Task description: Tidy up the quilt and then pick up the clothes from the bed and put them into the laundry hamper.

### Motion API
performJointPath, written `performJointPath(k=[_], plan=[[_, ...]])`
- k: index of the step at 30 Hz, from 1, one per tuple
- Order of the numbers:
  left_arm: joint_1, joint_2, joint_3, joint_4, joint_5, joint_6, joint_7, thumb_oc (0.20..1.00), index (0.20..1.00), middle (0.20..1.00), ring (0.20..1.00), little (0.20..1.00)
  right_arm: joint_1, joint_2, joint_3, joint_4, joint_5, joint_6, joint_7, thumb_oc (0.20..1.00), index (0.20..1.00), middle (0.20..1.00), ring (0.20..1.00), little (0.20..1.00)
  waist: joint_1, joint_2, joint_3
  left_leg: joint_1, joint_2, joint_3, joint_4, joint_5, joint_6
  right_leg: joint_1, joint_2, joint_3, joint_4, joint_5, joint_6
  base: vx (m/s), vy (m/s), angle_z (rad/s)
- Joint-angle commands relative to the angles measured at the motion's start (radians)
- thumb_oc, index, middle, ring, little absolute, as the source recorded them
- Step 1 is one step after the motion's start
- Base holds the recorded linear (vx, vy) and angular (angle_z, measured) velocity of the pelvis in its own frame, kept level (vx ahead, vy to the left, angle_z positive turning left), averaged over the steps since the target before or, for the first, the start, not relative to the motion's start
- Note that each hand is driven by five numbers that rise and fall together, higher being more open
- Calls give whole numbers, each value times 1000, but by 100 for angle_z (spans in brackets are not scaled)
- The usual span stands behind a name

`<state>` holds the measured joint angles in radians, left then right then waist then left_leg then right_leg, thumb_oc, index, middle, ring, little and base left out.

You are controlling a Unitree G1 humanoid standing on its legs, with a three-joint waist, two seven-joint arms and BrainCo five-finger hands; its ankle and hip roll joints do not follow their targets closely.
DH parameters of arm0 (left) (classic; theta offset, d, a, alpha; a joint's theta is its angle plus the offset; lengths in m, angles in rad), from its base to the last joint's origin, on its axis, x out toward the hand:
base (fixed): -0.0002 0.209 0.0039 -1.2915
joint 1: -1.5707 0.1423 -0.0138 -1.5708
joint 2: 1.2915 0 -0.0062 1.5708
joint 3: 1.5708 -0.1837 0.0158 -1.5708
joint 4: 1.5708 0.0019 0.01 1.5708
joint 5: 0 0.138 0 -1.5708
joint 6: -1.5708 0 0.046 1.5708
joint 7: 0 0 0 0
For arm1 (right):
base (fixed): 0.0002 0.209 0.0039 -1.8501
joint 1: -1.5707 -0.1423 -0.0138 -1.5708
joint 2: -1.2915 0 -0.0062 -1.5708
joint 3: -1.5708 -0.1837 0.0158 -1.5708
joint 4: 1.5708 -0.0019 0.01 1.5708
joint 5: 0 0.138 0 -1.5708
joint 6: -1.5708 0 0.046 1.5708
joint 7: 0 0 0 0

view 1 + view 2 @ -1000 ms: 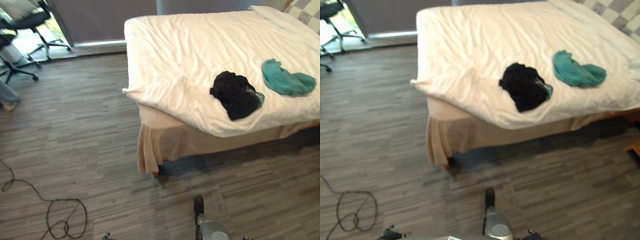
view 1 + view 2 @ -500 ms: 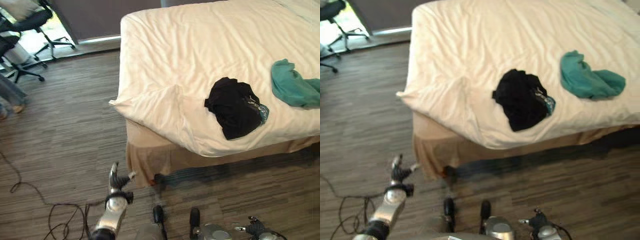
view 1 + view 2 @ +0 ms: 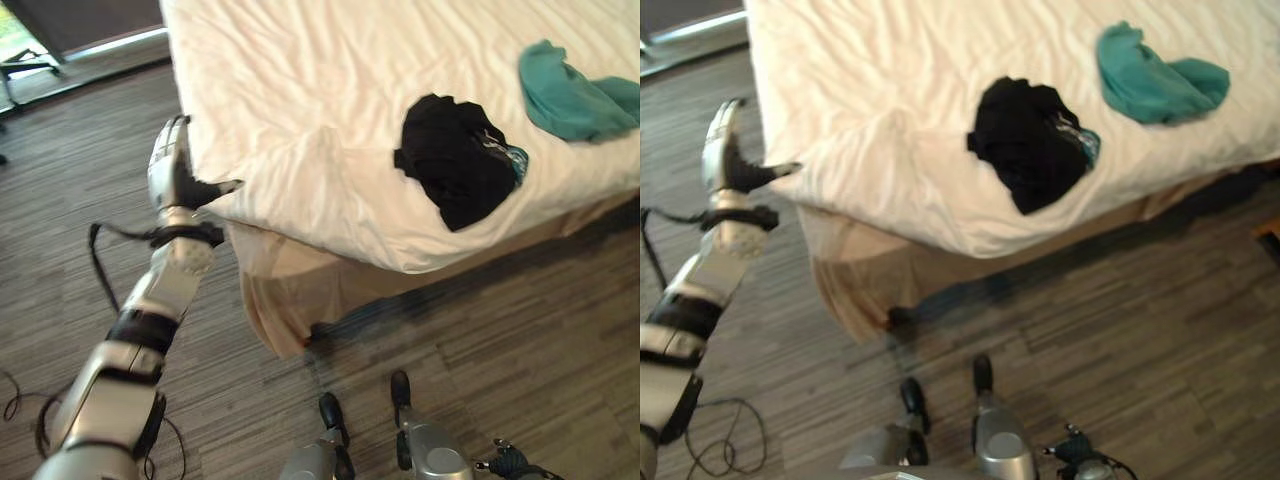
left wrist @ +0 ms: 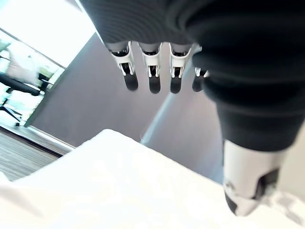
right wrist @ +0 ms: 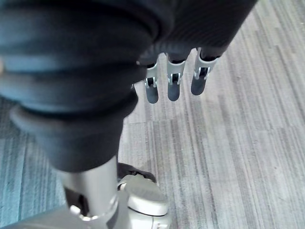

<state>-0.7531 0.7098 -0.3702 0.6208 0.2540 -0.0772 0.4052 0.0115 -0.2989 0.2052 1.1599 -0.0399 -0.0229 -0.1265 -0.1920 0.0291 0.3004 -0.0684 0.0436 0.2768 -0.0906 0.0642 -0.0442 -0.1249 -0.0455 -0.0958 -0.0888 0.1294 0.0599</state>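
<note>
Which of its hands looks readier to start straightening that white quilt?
The left hand: it is raised with open fingers beside the quilt corner at the bed's edge. The right hand hangs low over the floor, away from the bed.

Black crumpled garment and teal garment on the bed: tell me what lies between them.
Bare white quilt, in both eye views, separates the black crumpled garment from the teal garment.

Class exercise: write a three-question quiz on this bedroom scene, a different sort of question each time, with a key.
1. True or false: the black garment lies on the floor.
2. Which robot hand is raised by the quilt corner? A left robot hand B right robot hand
3. Fill in: the garment beyond the black one is ____.

Key: 1 false, it lies on the quilt. 2 A. 3 teal.
</note>
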Motion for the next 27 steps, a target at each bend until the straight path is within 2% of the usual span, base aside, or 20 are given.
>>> performJointPath(k=[1, 2, 3, 4, 5, 6, 7, 10, 11, 13, 14, 15, 16, 17, 19, 21, 23, 24, 25, 27], plan=[[-215, 15, -133, 174, 146, 33, -10, 1000, 1000, 1000, 1000, 1000, -34, -36, 40, 23, 6, -5, -12, 1000, 1000, 1000, 1000, 1000, -12, -43, 13, 60, 53, 5, 3, -69, -58, -31, -48, 35, 6, -75, 132, -70, 32, -16], [-306, 5, -237, 274, 228, 55, -42, 1000, 1000, 1000, 1000, 1000, -49, -44, 49, 29, 20, -11, -17, 1000, 1000, 1000, 1000, 1000, -23, -43, 24, 47, 54, 9, 3, -66, -57, -50, -47, 38, 9, -69, 137, -47, 23, -16], [-309, 5, -238, 275, 228, 54, -42, 1000, 1000, 1000, 1000, 1000, -50, -43, 49, 29, 20, -11, -17, 1000, 1000, 1000, 1000, 1000, -22, -44, 22, 43, 54, 10, 3, -64, -57, -54, -47, 39, 9, -67, 136, -37, 45, -27], [-363, -30, -318, 392, 319, 85, -82, 1000, 1000, 1000, 1000, 1000, -63, -47, 52, 37, 33, -15, -24, 1000, 1000, 1000, 1000, 1000, -29, -46, 30, 32, 56, 17, 3, -62, -56, -67, -45, 38, 11, -64, 140, -18, 24, -24], [-365, -32, -320, 395, 319, 84, -81, 1000, 1000, 1000, 1000, 1000, -63, -47, 51, 37, 33, -15, -24, 1000, 1000, 1000, 1000, 1000, -28, -46, 30, 32, 56, 17, 3, -62, -56, -67, -45, 38, 11, -64, 140, -12, 27, -27], [-377, -61, -348, 449, 359, 95, -108, 950, 950, 950, 950, 950, -69, -45, 51, 40, 42, -17, -26, 1000, 1000, 1000, 1000, 1000, -28, -47, 34, 35, 57, 19, 3, -63, -56, -63, -44, 36, 10, -64, 142, 8, 1, -21], [-375, -78, -361, 486, 378, 98, -137, 200, 200, 200, 200, 200, -67, -45, 48, 39, 53, -17, -25, 1000, 1000, 1000, 1000, 1000, -29, -48, 36, 38, 58, 21, 3, -63, -56, -61, -44, 34, 11, -65, 143, 20, 12, -17], [-287, -121, -352, 582, 418, 103, -225, 200, 200, 200, 200, 200, -78, -54, 37, 28, 80, -14, -21, 1000, 1000, 1000, 1000, 1000, -28, -54, 42, 60, 66, 28, 3, -67, -59, -42, -48, 30, 14, -73, 143, 13, 5, -5], [-161, -125, -288, 639, 428, 117, -268, 200, 200, 200, 200, 200, -107, -109, 66, -79, 17, -19, -21, 1000, 1000, 1000, 1000, 1000, -19, -56, 43, 86, 67, 27, 3, -76, -60, -17, -51, 27, 15, -81, 138, 0, 0, 0], [-122, -118, -261, 641, 426, 122, -276, 200, 200, 200, 200, 200, -102, -133, 70, -140, -7, -21, -21, 1000, 1000, 1000, 1000, 1000, -19, -56, 38, 91, 67, 27, 3, -77, -61, -14, -53, 27, 15, -82, 136, 20, 14, -1], [28, -80, -160, 648, 425, 129, -289, 479, 479, 479, 479, 479, -74, -221, 40, -361, -79, -30, -25, 1000, 1000, 1000, 1000, 1000, -9, -53, 34, 113, 69, 26, 3, -87, -63, 6, -53, 30, 18, -92, 133, 40, 28, -1], [30, -80, -158, 646, 425, 129, -289, 627, 627, 627, 627, 627, -73, -222, 40, -364, -79, -29, -24, 1000, 1000, 1000, 1000, 1000, -10, -53, 31, 110, 69, 26, 3, -85, -64, 3, -53, 30, 18, -90, 133, 0, 0, 0], [31, -80, -158, 646, 425, 129, -289, 1000, 1000, 1000, 1000, 1000, -72, -222, 40, -364, -79, -28, -24, 1000, 1000, 1000, 1000, 1000, -10, -53, 30, 109, 69, 26, 3, -84, -64, 2, -53, 30, 18, -90, 133, 23, 18, 11], [158, -39, -70, 614, 430, 130, -293, 1000, 1000, 1000, 1000, 1000, -39, -305, 10, -550, -169, -45, -31, 1000, 1000, 1000, 1000, 1000, 0, -48, 22, 126, 70, 26, 3, -92, -64, 23, -52, 29, 16, -100, 130, 58, 14, 11], [346, -12, 64, 587, 394, 130, -262, 1000, 1000, 1000, 1000, 1000, -19, -390, -26, -702, -264, -74, -36, 1000, 1000, 1000, 1000, 1000, 20, -44, 9, 150, 71, 22, 3, -97, -65, 51, -50, 21, 15, -109, 124, 91, 5, 3], [503, -36, 188, 609, 311, 118, -238, 1000, 1000, 1000, 1000, 1000, -35, -467, -39, -832, -324, -99, -29, 1000, 1000, 1000, 1000, 1000, 41, -42, -1, 162, 72, 16, 3, -97, -64, 69, -51, 17, 15, -115, 120, 65, 2, 3], [659, -116, 321, 670, 131, 103, -237, 1000, 1000, 1000, 1000, 1000, -100, -531, -34, -989, -336, -122, 2, 1000, 1000, 1000, 1000, 1000, 74, -39, -12, 171, 70, 0, 3, -96, -62, 88, -52, 7, 16, -122, 114, 43, 12, 22], [659, -116, 321, 670, 132, 103, -237, 1000, 1000, 1000, 1000, 1000, -101, -531, -34, -989, -336, -122, 2, 922, 922, 922, 922, 922, 74, -39, -13, 170, 70, 0, 3, -96, -62, 87, -53, 7, 16, -122, 114, 42, 26, 18], [735, -162, 350, 711, 79, 105, -238, 1000, 1000, 1000, 1000, 1000, -218, -567, 15, -1067, -305, -143, 22, 200, 200, 200, 200, 200, 106, -36, -16, 176, 67, -12, 3, -99, -61, 100, -53, 0, 16, -128, 110, 10, 19, 13], [752, -178, 352, 723, 78, 104, -241, 1000, 1000, 1000, 1000, 1000, -266, -562, 47, -1069, -286, -146, 31, 200, 200, 200, 200, 200, 113, -37, -20, 171, 66, -18, 3, -95, -60, 97, -54, -4, 16, -127, 108, 6, 10, 13]])
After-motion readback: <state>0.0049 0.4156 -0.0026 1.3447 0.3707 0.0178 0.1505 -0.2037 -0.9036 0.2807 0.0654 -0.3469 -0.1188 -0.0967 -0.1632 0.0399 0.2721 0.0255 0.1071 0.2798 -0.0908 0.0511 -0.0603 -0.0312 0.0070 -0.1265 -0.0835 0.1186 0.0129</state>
